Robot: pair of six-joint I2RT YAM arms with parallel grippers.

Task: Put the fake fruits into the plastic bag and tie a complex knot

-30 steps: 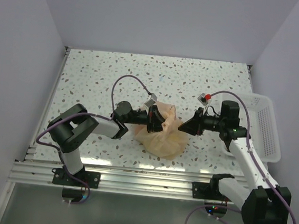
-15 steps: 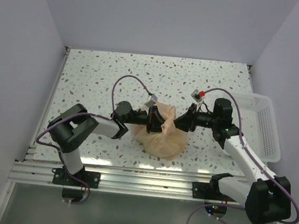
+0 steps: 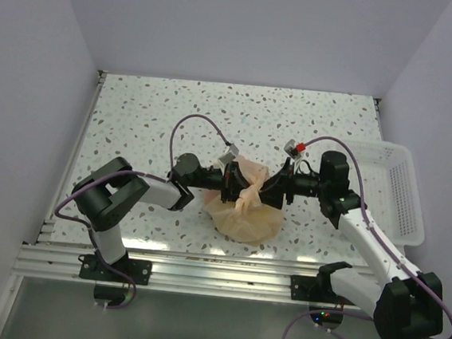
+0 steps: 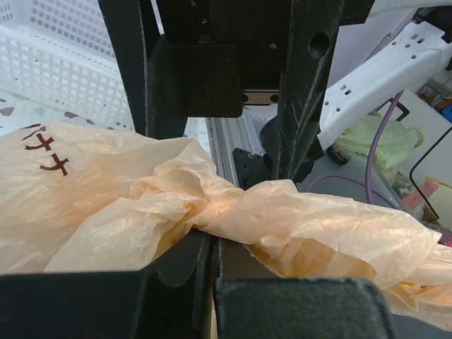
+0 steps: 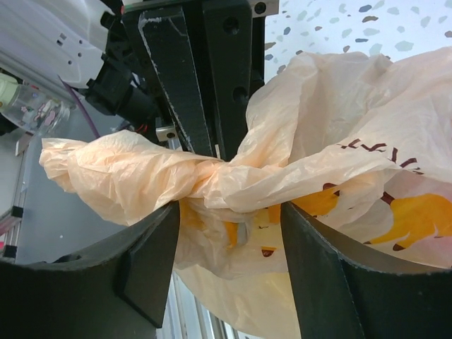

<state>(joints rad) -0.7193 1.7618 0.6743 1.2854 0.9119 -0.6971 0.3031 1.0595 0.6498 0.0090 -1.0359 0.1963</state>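
The bag (image 3: 247, 216) lies at the centre of the top view, on the near half of the table (image 3: 151, 114), between the two grippers. It is thin, translucent, peach-coloured plastic, crinkled all over and bulging into a rounded lump; what it holds cannot be made out. Dark reddish-brown Japanese characters (image 4: 46, 151) are printed on its skin at the left of the left wrist view, too creased to read with certainty. Yellow-orange printed shapes (image 5: 395, 212) show at the lower right of the right wrist view.

Its upper plastic is wrung into a tight, rope-like twist (image 5: 212, 176) with a ruffled loose end.

The left gripper (image 3: 231, 188) has its black fingers pressed together on this twist, pinching it. The right gripper (image 3: 275, 189) faces it from the right with its fingers spread wide, one on each side of the twisted plastic, not squeezing it.

The table is a white speckled terrazzo-pattern board. A white perforated plastic basket (image 3: 405, 183), rectangular, sits at its right edge.
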